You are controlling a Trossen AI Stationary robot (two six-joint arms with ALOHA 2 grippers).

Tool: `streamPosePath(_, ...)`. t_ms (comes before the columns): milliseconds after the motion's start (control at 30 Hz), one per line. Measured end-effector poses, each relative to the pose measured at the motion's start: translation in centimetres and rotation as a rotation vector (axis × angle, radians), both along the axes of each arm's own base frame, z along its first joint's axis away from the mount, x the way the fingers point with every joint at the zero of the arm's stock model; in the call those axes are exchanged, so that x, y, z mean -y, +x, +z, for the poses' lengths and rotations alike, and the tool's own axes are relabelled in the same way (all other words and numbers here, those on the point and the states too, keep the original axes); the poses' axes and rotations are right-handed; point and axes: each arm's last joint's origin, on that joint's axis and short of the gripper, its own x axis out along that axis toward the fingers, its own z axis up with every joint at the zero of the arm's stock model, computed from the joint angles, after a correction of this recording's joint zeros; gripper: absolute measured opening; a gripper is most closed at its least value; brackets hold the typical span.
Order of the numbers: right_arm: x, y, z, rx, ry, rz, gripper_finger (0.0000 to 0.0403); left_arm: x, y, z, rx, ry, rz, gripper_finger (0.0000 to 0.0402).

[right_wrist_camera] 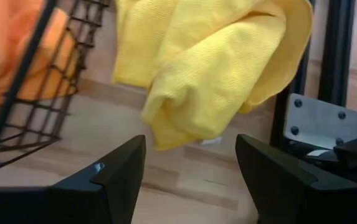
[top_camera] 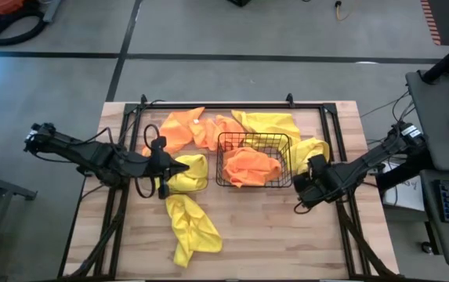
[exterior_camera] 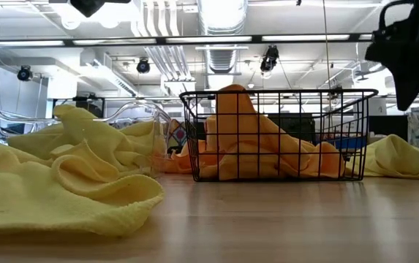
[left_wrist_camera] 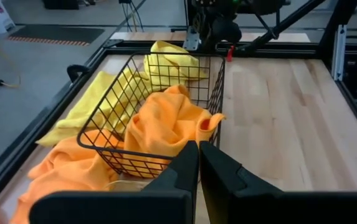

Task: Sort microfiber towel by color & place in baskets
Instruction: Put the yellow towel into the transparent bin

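While the right gripper hangs spread just short of a yellow towel:
Left gripper: pressed together, empty, above the clear basket with a yellow towel in it.
Wire basket: centre of the surface, holding orange towels.
Loose towels: orange and yellow behind, yellow in front.
Risk: the target lies against the wire basket and frame rail; a low reach could snag either.
Hidden: the clear basket's outline is hard to trace from above; towel count uncertain.
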Motion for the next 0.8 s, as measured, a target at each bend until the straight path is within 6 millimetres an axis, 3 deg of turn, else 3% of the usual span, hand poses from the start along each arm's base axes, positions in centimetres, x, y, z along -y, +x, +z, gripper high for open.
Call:
streamPosePath(200,1.1,-1.1,0.3,0.006,0.031,0.022,0.0231,-0.1,-0.1,0.2,0.004,0.03,0.003,0.0)
streamPosePath(367,1.7,-1.5,0.8,-0.141,0.193,0.326,0.0225,-0.1,-0.3,0.8,0.025,0.044,-0.004,0.0)
streamPosePath(567,1.5,-0.2,0.4,-0.195,0.144,0.683,0.0224,-0.2,-0.3,0.9,0.025,0.052,-0.008,0.0)
streamPosePath(800,2.2,1.3,-1.3,-0.386,0.097,0.725,0.0224,-0.2,-0.3,0.9,0.02,0.065,-0.013,0.0)
